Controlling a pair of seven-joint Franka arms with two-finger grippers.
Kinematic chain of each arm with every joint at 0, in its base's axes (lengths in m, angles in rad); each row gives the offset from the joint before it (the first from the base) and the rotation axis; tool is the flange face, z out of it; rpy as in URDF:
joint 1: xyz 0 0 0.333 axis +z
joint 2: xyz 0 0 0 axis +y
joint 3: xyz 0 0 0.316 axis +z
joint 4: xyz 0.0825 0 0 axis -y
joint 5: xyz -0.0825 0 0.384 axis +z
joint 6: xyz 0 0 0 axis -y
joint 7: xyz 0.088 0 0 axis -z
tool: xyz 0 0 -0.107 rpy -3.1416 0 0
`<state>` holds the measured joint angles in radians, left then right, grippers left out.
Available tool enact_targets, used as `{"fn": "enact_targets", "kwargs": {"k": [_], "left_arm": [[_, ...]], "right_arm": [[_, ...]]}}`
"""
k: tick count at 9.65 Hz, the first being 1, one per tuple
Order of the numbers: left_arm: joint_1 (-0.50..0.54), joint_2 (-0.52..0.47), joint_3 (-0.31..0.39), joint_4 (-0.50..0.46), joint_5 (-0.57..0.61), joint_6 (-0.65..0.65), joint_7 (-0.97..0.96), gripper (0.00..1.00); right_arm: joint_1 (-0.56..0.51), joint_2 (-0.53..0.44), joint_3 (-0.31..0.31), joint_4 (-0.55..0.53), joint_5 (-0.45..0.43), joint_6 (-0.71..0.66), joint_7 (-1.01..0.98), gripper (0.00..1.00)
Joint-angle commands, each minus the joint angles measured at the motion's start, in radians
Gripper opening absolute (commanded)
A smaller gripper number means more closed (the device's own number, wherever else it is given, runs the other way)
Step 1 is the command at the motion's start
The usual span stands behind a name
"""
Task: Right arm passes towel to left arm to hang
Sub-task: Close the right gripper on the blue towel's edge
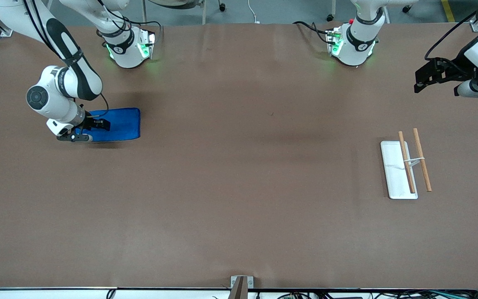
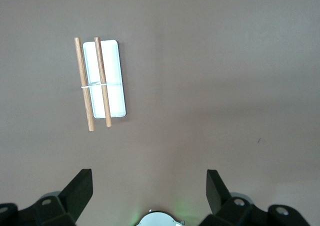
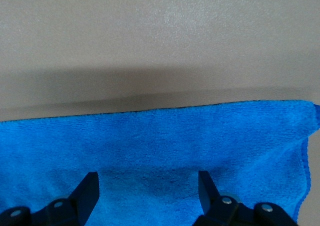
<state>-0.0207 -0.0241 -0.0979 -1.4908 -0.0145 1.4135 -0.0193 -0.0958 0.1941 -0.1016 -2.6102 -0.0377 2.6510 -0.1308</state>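
Observation:
The bright blue towel (image 1: 118,123) lies flat on the brown table near the right arm's end. My right gripper (image 1: 105,124) is open and low over the towel's end, one finger on each side of a patch of cloth. In the right wrist view the towel (image 3: 160,146) fills the space between the spread fingers of the right gripper (image 3: 148,178), and I cannot tell if they touch it. My left gripper (image 1: 418,82) is open and empty, held up over the table at the left arm's end. The left wrist view shows the left gripper (image 2: 149,178) holding nothing.
A white tray (image 1: 393,174) with two wooden rods (image 1: 422,160) raised on a white wire bracket stands at the left arm's end, nearer the front camera than the left gripper. It also shows in the left wrist view (image 2: 112,55). Both arm bases stand along the table's edge farthest from the front camera.

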Motion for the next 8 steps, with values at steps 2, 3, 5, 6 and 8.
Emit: {"fn": "enact_targets", "kwargs": {"k": [2,3,5,6,8], "left_arm": [[-0.001,0.016,-0.003,-0.006,0.005,-0.002,-0.002,1.00],[-0.005,0.016,-0.005,-0.006,0.007,-0.002,-0.004,1.00],[-0.001,0.015,-0.009,-0.006,0.007,-0.002,-0.004,1.00],[-0.002,0.015,-0.009,-0.005,0.005,-0.002,-0.004,1.00],[-0.005,0.016,-0.011,-0.006,0.007,-0.002,-0.004,1.00]], "right_arm": [[-0.019,-0.021,0.019,-0.019,0.018,-0.019,0.008,0.89],[-0.018,-0.021,0.019,-0.019,0.018,-0.020,0.008,0.89],[-0.018,-0.021,0.020,-0.019,0.018,-0.022,0.010,0.89],[-0.018,-0.019,0.020,-0.018,0.019,-0.022,0.010,0.89],[-0.010,-0.016,0.020,-0.019,0.056,-0.022,0.008,0.88]]}}
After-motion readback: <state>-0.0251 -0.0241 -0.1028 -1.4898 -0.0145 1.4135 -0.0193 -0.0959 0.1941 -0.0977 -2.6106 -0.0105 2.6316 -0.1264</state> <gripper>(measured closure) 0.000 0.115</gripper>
